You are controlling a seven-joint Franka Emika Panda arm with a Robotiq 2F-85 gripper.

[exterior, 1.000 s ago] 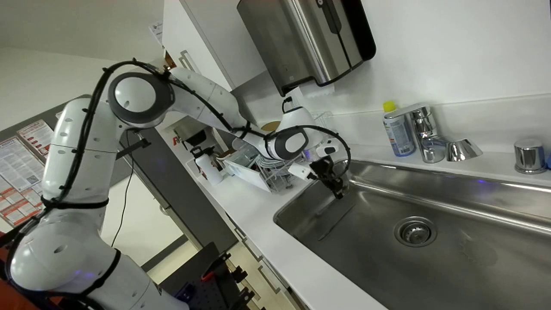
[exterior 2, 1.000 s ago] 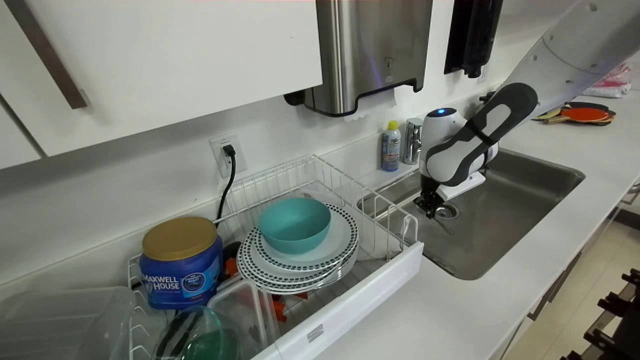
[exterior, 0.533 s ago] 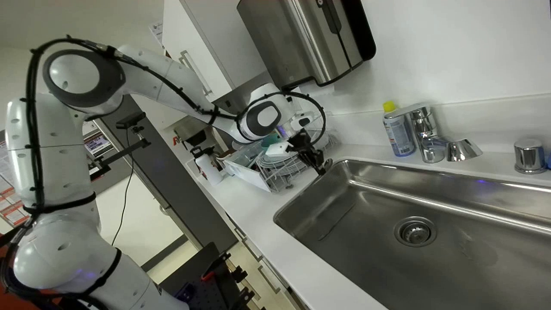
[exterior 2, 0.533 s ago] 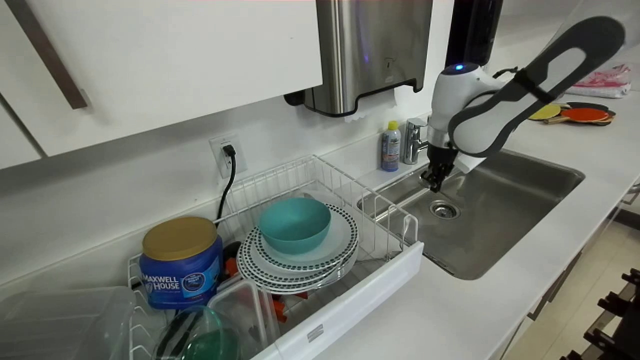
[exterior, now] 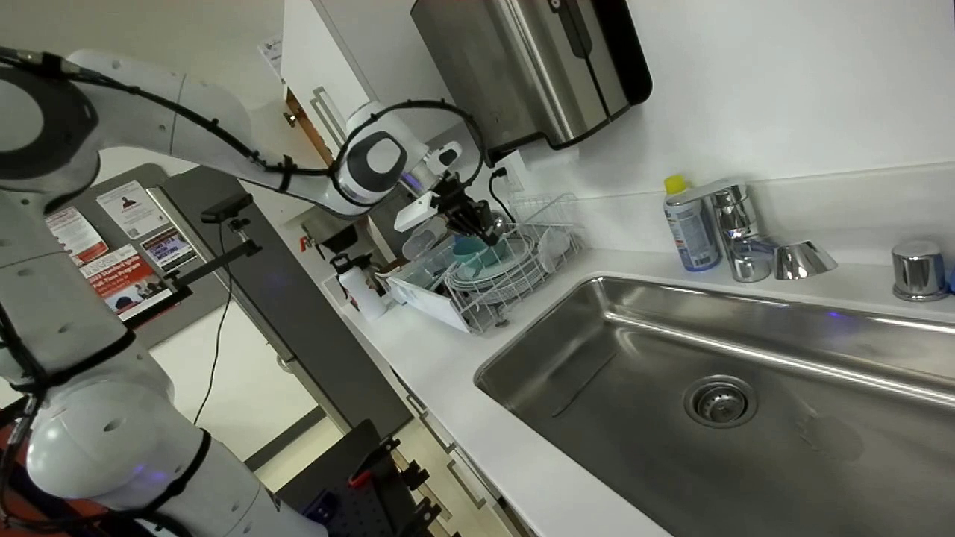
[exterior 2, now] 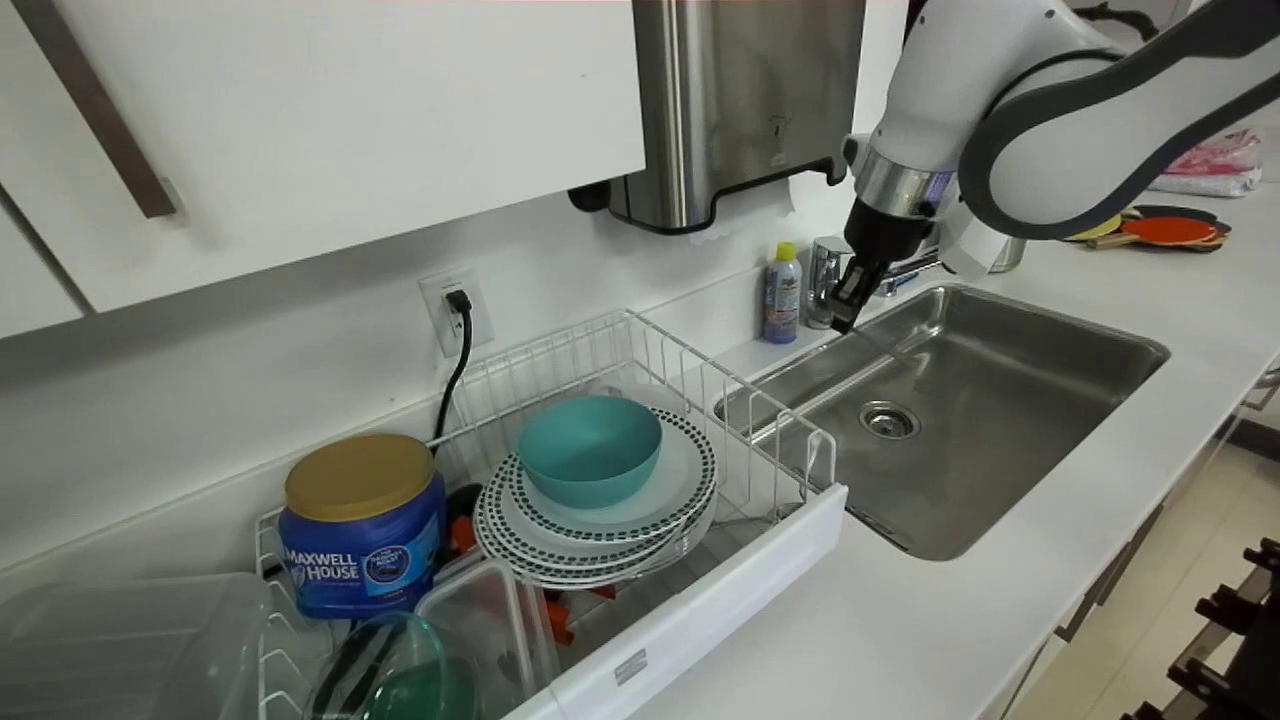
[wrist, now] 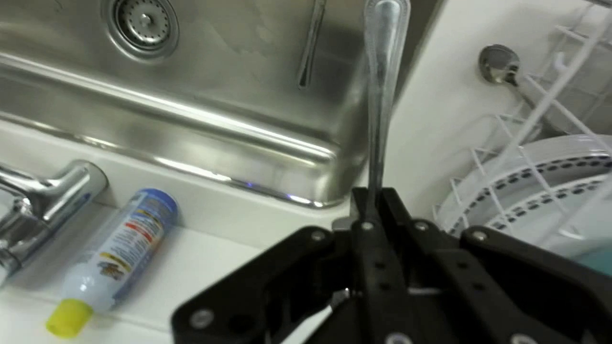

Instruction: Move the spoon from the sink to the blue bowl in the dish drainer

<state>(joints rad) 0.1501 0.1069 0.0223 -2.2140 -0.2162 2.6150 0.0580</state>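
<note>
The end effector (wrist: 374,197) grips the spoon (wrist: 384,76), held clear of the sink (exterior 2: 980,430) but short of the bowl (exterior 2: 590,455). Caution: the long projecting end may snag the rack (exterior 2: 700,610) if carried low; the off-centre grip may permit pivoting

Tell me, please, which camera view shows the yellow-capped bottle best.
The wrist view does: it shows the yellow-capped bottle largest and whole, with the coloured bands on its label distinct. Both exterior views show it standing beside the faucet, much smaller, with the label's print too small to read.
</note>
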